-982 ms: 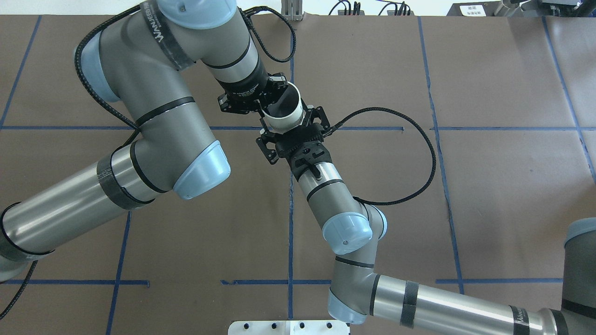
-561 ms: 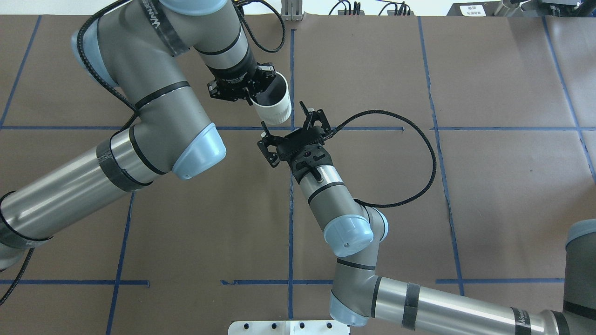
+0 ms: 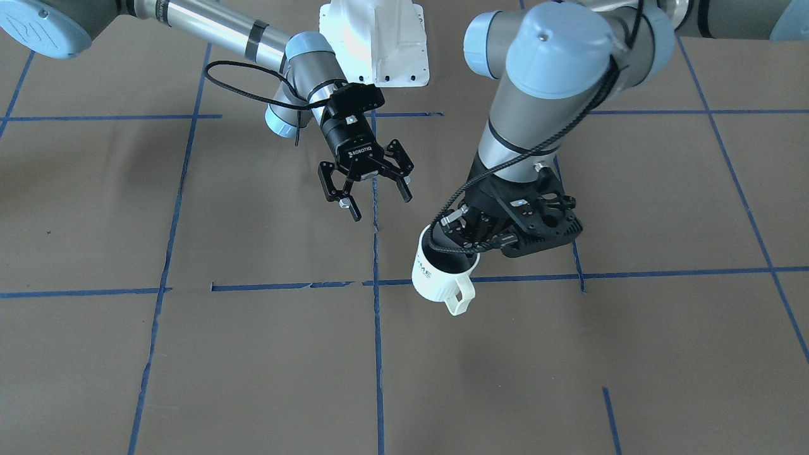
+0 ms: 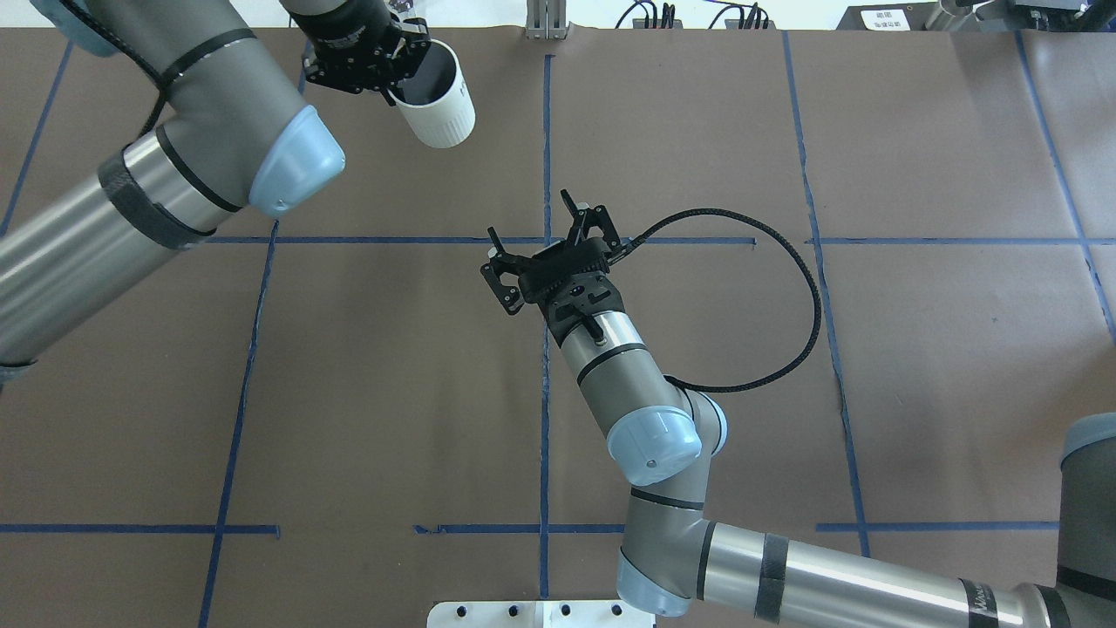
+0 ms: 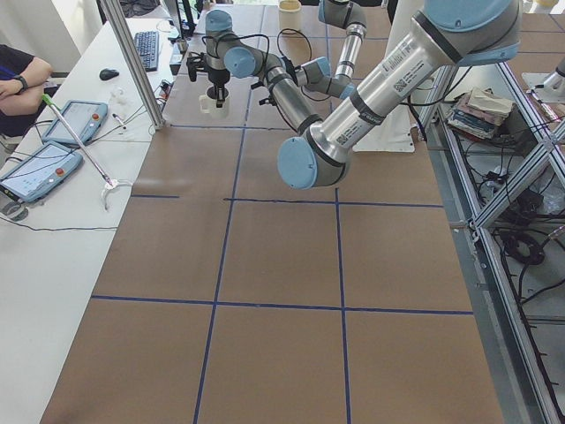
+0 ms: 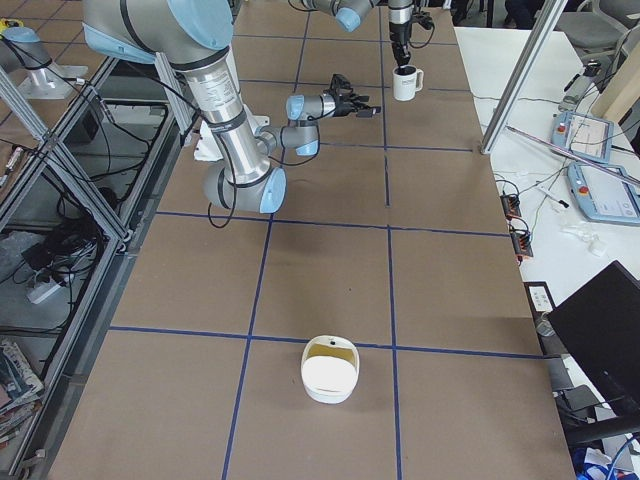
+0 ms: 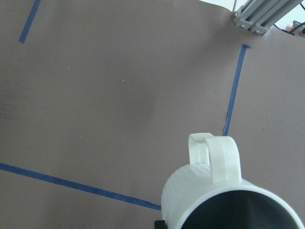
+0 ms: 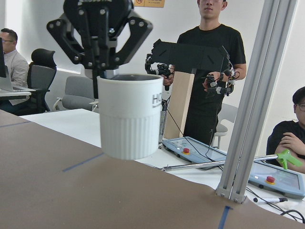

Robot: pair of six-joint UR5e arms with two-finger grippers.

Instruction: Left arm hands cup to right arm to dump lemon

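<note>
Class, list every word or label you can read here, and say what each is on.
"ROBOTIQ": on the right gripper.
"ME": visible end of lettering on the cup.
Labels on the left arm and the sign beyond the table's far edge: too small to read.

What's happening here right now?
The left gripper grips the cup by its rim, upright, on the far side of the table. The right gripper is open and empty near the middle, apart from the cup. The hand-over is not done, and no lemon shows.
</note>
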